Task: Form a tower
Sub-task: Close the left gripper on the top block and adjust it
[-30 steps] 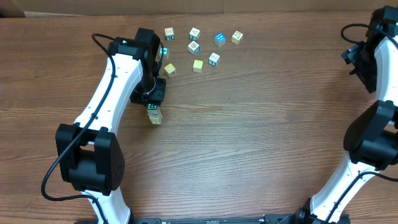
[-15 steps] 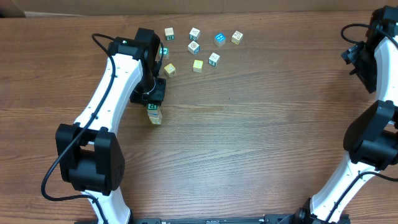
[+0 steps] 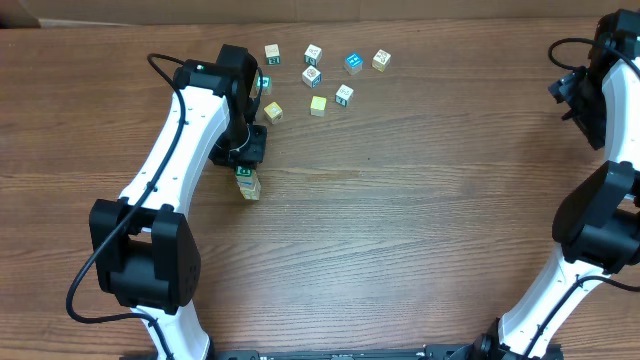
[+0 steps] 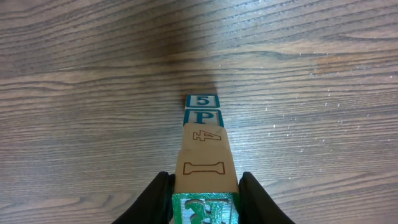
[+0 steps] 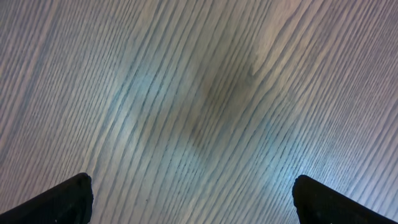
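**Overhead and wrist views.** The narrow tower of small wooden alphabet cubes stands on the brown wood-grain table. Its topmost face is green with a white figure. In the left wrist view the side of the tower reads downward from the green top: a cream face with a brown I, a cream face with a 4, then teal-framed faces with P and 5. The left hand sits directly over the tower, with its black fingers clamped on opposite sides of the top cube. Several loose wooden letter cubes lie scattered beyond the tower, on the side away from the arm bases and apart from it. The right hand is well apart from the tower, over bare table, with its fingers spread wide and nothing between them
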`<state>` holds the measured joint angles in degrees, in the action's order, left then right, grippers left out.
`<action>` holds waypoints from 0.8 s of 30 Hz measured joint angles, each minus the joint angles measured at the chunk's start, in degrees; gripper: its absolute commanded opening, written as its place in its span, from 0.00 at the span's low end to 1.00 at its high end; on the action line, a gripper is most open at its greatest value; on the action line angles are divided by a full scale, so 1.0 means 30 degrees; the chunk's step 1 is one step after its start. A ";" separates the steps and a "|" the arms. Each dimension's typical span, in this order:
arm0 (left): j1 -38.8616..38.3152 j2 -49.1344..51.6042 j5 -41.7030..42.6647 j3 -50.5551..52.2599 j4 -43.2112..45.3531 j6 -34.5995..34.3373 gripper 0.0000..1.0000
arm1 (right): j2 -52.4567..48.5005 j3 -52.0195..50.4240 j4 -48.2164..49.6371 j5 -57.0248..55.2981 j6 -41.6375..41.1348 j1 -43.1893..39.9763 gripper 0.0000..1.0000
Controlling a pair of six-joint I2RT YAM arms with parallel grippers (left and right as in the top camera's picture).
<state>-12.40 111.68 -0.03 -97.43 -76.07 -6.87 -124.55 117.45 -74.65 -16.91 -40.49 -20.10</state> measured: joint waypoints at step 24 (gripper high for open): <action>0.0000 0.0000 -0.0073 0.0000 0.0109 0.0962 0.22 | 0.0000 0.0000 0.0000 0.0000 0.0000 0.0000 1.00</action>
<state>-12.40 111.68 -0.25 -97.43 -75.75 -3.99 -124.55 117.45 -74.65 -16.91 -40.49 -20.10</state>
